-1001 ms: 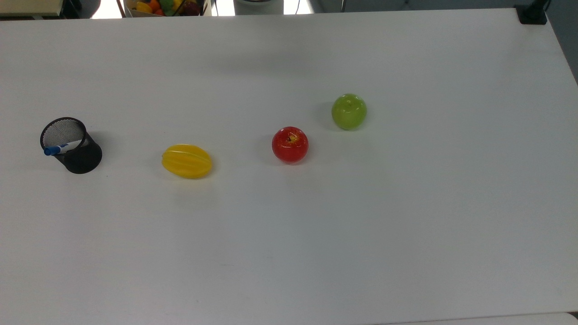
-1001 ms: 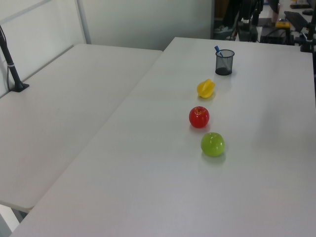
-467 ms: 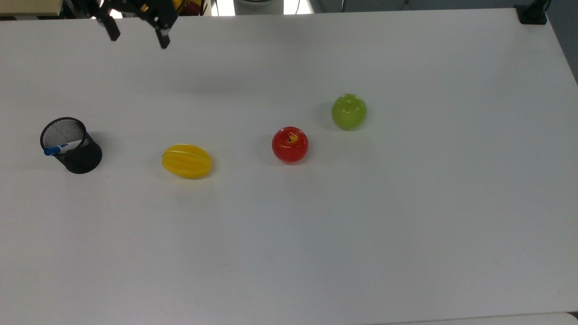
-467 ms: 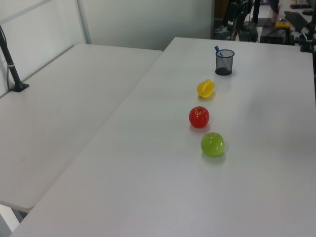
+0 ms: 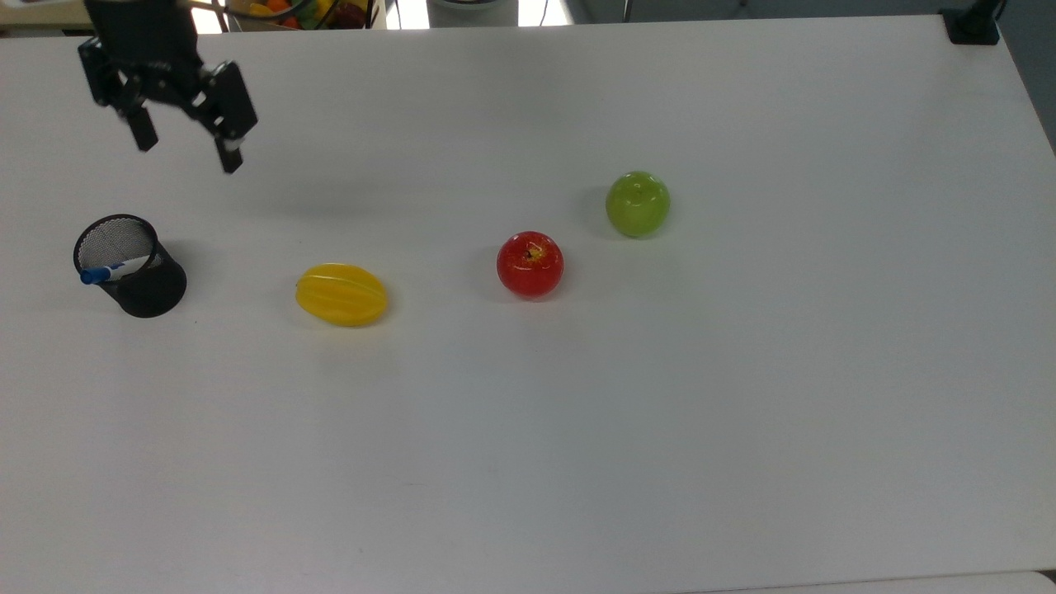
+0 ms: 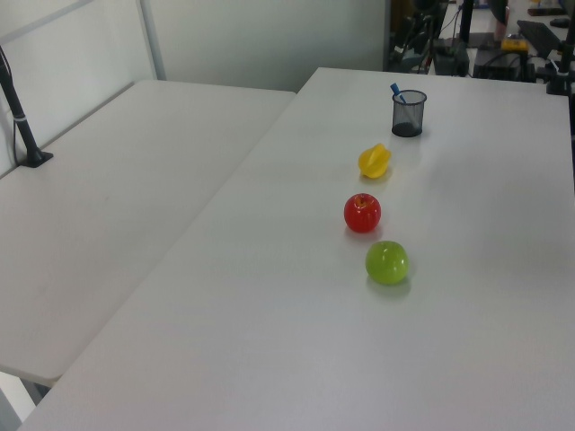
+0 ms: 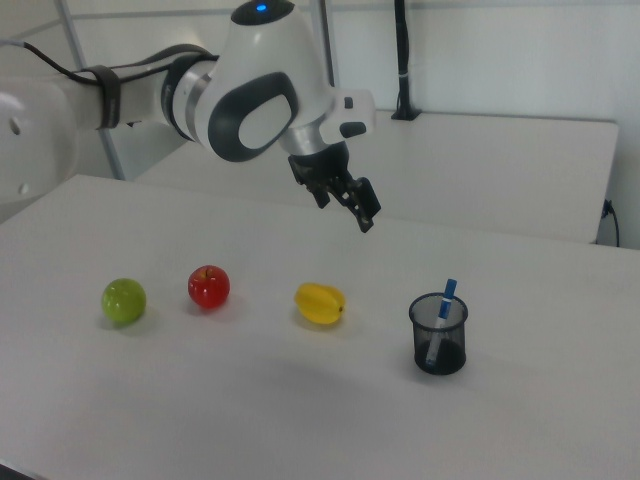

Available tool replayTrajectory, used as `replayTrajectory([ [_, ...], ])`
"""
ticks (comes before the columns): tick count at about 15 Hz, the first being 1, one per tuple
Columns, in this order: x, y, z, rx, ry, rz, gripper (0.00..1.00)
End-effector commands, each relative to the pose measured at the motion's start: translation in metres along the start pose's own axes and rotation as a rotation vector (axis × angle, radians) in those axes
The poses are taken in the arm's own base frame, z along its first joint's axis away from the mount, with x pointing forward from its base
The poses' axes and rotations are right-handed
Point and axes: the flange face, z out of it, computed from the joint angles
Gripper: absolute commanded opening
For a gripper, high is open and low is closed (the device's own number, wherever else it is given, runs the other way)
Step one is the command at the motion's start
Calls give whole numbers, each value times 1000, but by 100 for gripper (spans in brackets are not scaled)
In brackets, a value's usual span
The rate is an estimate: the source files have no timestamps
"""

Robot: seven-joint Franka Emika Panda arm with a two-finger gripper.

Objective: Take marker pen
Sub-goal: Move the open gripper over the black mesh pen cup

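Marker pen: the marker pen [image 5: 114, 270] is standing tilted inside the black mesh cup [image 5: 136, 268], blue cap up and poking over the rim, so the cap end is the part left free to grab.
Cup: it is sitting upright on the table [image 5: 577, 429], at the far end of the top view's left, holding the pen at a lean against its wall.
Gripper: the gripper [image 5: 188, 155] is hanging in the air above the table, pointing down, apart from the cup and nearer the table's back edge in the top view.
Jaws: they are spread wide and holding nothing, which looks like readiness to straddle the pen's cap.
Fruit row: a yellow fruit [image 5: 341, 294], a red apple [image 5: 530, 264] and a green apple [image 5: 638, 203] are lying in a line away from the cup, well apart from the gripper.
Right view's extra: it is showing the white arm [image 7: 255, 95] reaching in and how high the gripper is over the table.
Left view's extra: it is showing the cup [image 6: 409, 113] at the far end of the fruit row, pen cap up.
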Motion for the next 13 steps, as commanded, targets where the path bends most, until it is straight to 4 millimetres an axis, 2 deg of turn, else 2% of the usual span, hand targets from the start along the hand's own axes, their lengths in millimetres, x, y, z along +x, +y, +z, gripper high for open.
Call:
replayTrajectory([
  [1,18,16,37,-1,108,18,100],
  [4,21,19,74,-8,124,19,100],
  [6,22,25,93,-13,140,28,96],
  [7,23,36,99,-20,158,48,96],
  [9,25,55,109,-33,196,74,90],
  [11,30,64,114,-41,219,80,87],
  [13,30,80,112,-52,223,90,84],
])
